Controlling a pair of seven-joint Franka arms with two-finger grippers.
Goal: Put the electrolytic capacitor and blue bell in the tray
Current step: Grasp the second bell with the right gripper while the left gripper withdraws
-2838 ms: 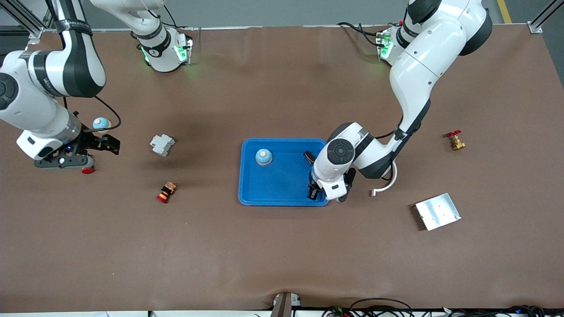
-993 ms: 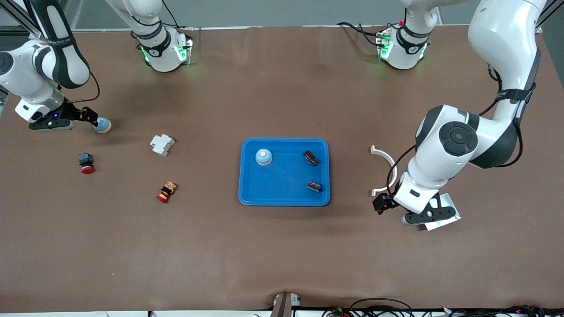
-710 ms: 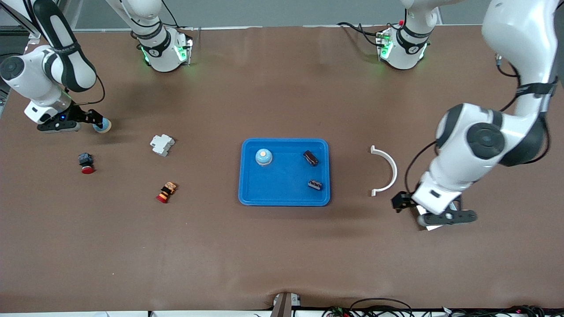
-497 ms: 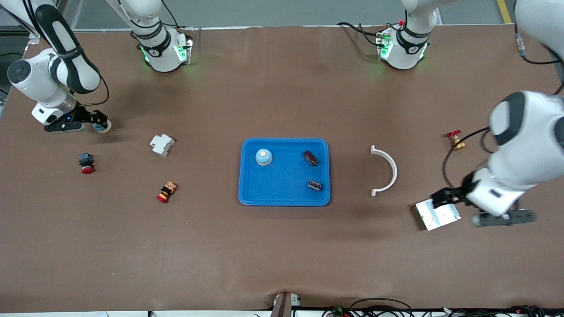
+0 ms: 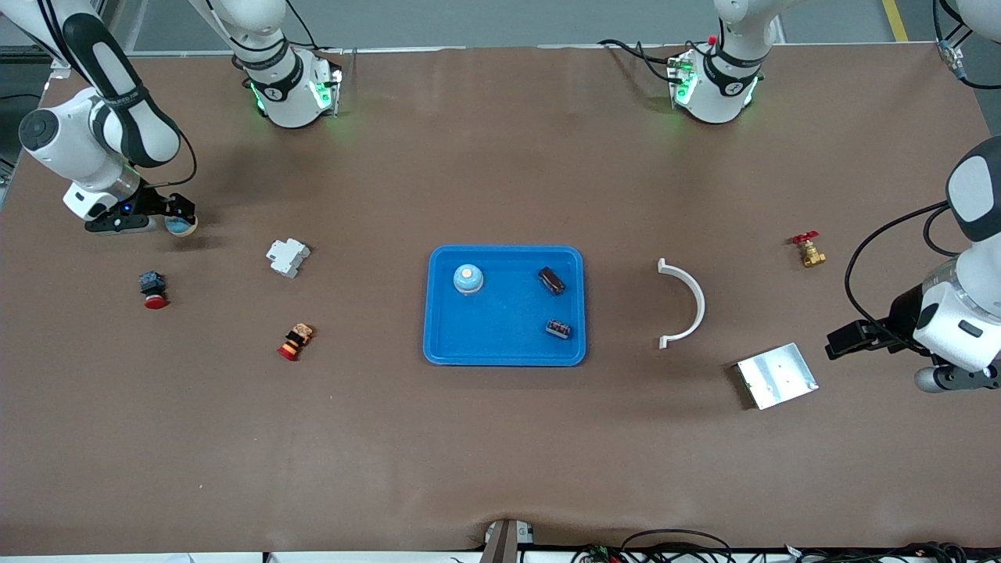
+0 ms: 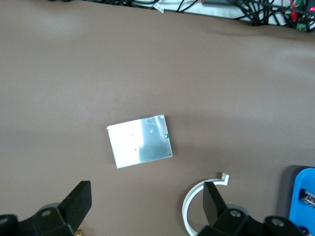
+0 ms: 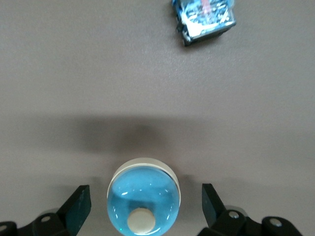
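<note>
A brown mat (image 5: 500,438) is being seen spread over the whole table, slightly puckered at the edge nearest the front camera. Grey floor (image 5: 469,23) is being shown along the top, with 1 yellow line (image 5: 895,19). Cables (image 5: 672,543) are being shown along the near edge.

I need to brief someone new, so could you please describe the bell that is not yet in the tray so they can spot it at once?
Start at the blue tray mid-table and look toward the right arm's end, past the white block. The blue bell sits on the bare table between the open jaws of the right gripper. Unlike the bell in the tray, it lies outside it.
</note>
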